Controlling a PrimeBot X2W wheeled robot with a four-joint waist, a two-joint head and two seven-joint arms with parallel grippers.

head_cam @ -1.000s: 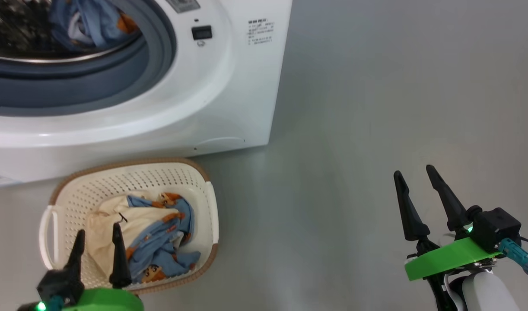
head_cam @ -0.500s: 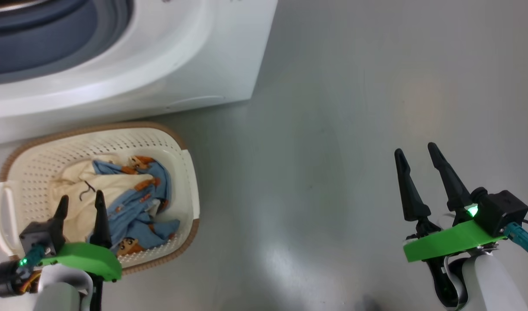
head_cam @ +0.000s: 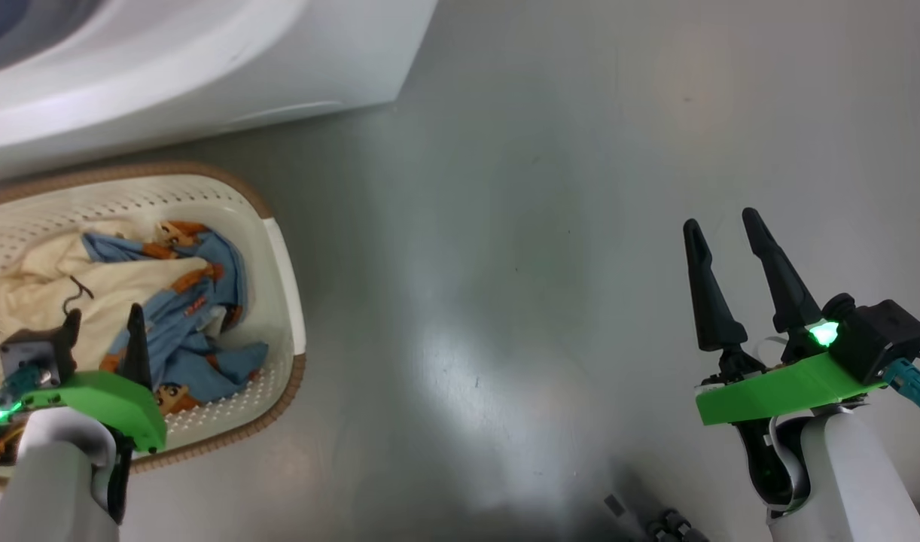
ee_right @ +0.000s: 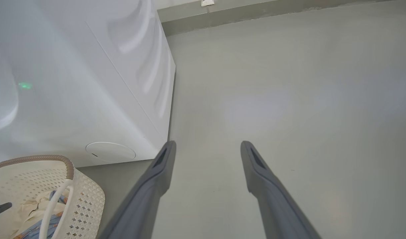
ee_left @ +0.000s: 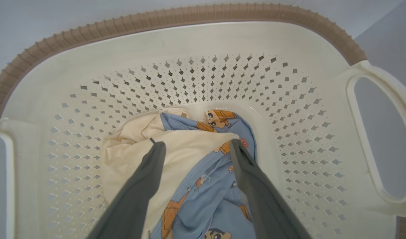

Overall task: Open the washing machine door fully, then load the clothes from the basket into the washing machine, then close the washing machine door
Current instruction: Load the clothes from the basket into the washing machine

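Observation:
The cream basket with its brown rim sits on the floor at the left, below the white washing machine. Inside it lie the clothes: light blue fabric with orange prints and a cream piece. My left gripper hangs open over the basket, its fingers straddling the clothes without holding them. In the left wrist view the left gripper has its tips just above the fabric. My right gripper stands open over bare floor at the right, nothing between its fingers. The washing machine door opening is only partly in view.
Grey floor stretches between the basket and the right arm. The right wrist view has the washing machine's side, the basket's handle at the lower left, and a wall base at the far end.
The head camera has tilted down and turned right, so the drum has left the picture. The left gripper has gone lower into the basket over the clothes. The right gripper has gone lower too.

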